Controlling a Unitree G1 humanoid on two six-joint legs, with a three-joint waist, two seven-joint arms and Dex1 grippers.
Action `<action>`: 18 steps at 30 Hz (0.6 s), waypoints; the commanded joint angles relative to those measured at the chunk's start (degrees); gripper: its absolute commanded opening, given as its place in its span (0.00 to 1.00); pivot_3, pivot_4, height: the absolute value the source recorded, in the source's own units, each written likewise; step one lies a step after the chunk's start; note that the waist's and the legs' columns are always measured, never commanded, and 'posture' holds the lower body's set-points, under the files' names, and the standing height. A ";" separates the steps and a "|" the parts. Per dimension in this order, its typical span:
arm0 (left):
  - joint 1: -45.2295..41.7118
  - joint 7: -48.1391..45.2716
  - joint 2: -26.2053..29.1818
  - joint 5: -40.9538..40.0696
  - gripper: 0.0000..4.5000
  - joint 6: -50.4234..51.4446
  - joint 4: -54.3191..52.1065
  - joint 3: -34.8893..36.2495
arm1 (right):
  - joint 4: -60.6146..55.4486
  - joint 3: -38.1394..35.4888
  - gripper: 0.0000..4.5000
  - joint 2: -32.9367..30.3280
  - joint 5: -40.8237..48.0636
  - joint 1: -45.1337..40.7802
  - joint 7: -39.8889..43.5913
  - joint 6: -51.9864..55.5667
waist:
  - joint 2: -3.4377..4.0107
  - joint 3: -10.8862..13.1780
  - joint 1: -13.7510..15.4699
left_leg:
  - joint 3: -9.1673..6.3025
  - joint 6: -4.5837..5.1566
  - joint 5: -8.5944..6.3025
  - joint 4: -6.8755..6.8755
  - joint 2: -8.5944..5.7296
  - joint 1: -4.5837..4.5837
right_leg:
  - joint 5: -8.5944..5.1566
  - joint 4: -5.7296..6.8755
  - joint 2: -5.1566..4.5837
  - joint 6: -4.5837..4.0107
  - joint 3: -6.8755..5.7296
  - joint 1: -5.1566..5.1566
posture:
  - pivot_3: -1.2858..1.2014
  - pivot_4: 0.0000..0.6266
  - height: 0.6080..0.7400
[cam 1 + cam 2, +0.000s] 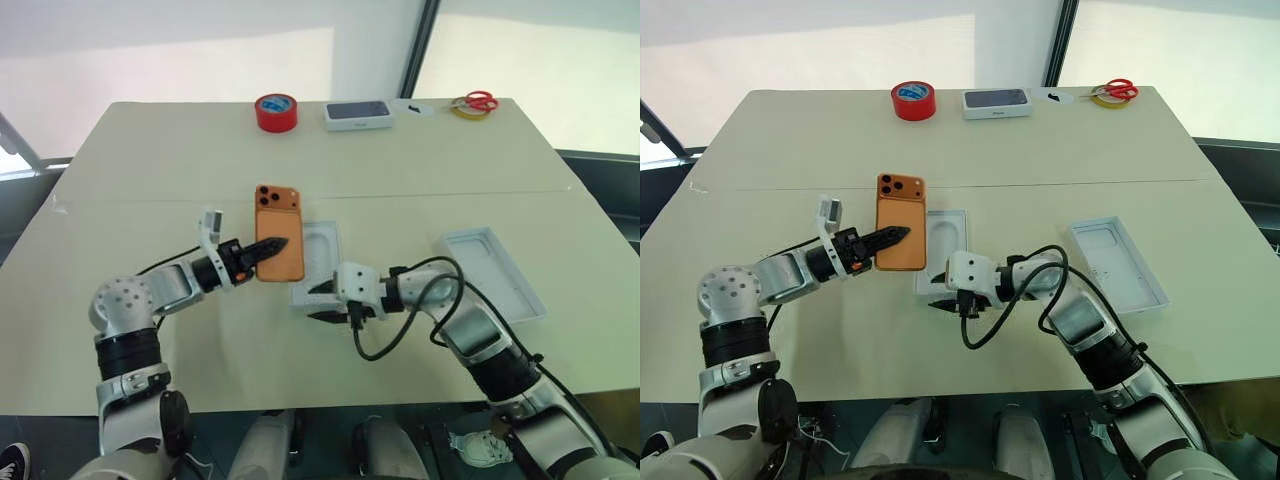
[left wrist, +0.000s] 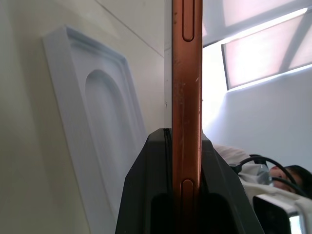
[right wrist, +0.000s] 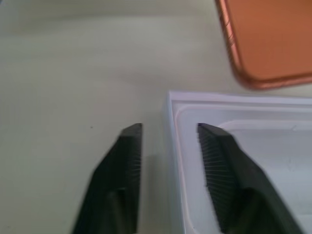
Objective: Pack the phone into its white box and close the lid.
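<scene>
The phone (image 1: pixel 279 232) is held up above mid-table with its orange back up and lenses at the far end, clenched at its near left edge by the left gripper (image 1: pixel 272 246). The left wrist view shows what the head views cannot: the phone (image 2: pixel 187 73) edge-on, squeezed between both black fingers (image 2: pixel 146 195), its copper side rail and buttons plain to see.

Just right of the phone lies a white insert (image 1: pixel 318 262) with an oval recess. The right gripper (image 1: pixel 322 302) hovers at its near end with its fingers parted and nothing in them; the right wrist view shows them straddling the insert's rim (image 3: pixel 171 146), one finger (image 3: pixel 122 165) over the table and the other over the recess.

The left arm reaches in from the near left, forearm about level; the right arm bends in from the near right, gripper pointing left.

Farther right a white tray (image 1: pixel 492 272) lies by itself, near the right edge. Along the far edge stand red tape (image 1: pixel 276 111), a box (image 1: pixel 358 114) with a dark phone picture, and scissors (image 1: pixel 476 102); the table (image 1: pixel 160 160) between is bare.
</scene>
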 commanded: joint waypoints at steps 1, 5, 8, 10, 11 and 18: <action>0.13 -0.28 -0.63 -2.30 0.00 0.07 -2.90 -0.16 | -4.48 -5.87 0.89 -2.32 4.87 -0.17 0.80 0.43 | -0.01 0.00 0.02 | 0.00 0.00 0.00 0.00 0.00 0.00 | 0.00 0.00 0.00 0.00 0.00 0.00 | 0.52 0.24 0.99; 0.10 1.74 -4.42 -1.74 0.00 -1.95 -2.38 -1.06 | 1.00 -11.13 0.89 -7.73 6.26 0.43 2.35 -2.44 | -0.02 0.01 0.88 | 0.01 0.04 -0.03 0.02 0.00 0.00 | 0.00 -0.01 -0.02 0.00 0.00 0.02 | 0.52 0.24 0.99; -0.18 2.85 -6.62 -0.61 0.00 -3.22 -2.14 -2.30 | 6.17 -12.04 0.89 -10.11 4.62 0.22 2.22 -6.43 | -0.04 0.02 1.06 | 0.00 0.06 -0.04 0.03 0.00 0.00 | 0.00 -0.05 -0.03 0.00 -0.01 0.05 | 0.52 0.24 0.99; -0.08 3.11 -7.30 -0.13 0.00 -3.73 -2.03 -3.35 | 8.07 -12.37 0.89 -11.22 4.37 0.26 2.72 -7.86 | -0.04 0.03 1.06 | 0.01 0.06 -0.03 0.02 0.00 0.00 | 0.00 -0.05 -0.03 0.00 -0.01 0.05 | 0.52 0.24 0.99; -0.11 3.72 -7.61 -0.10 0.00 -3.68 -1.52 -3.47 | 8.76 -12.55 0.89 -11.63 4.45 0.33 3.00 -8.39 | -0.04 0.03 1.05 | 0.01 0.05 -0.03 0.02 0.01 -0.02 | 0.00 -0.05 -0.02 0.00 -0.01 0.04 | 0.52 0.24 0.99; -0.73 4.85 -8.51 -1.01 0.22 -3.50 1.37 -2.80 | 11.75 -12.16 0.90 -11.91 3.31 -0.52 2.43 -12.00 | -0.04 0.03 1.05 | 0.01 0.04 -0.01 0.05 0.03 -0.04 | 0.00 -0.04 0.00 0.00 -0.01 0.02 | 0.52 0.24 0.99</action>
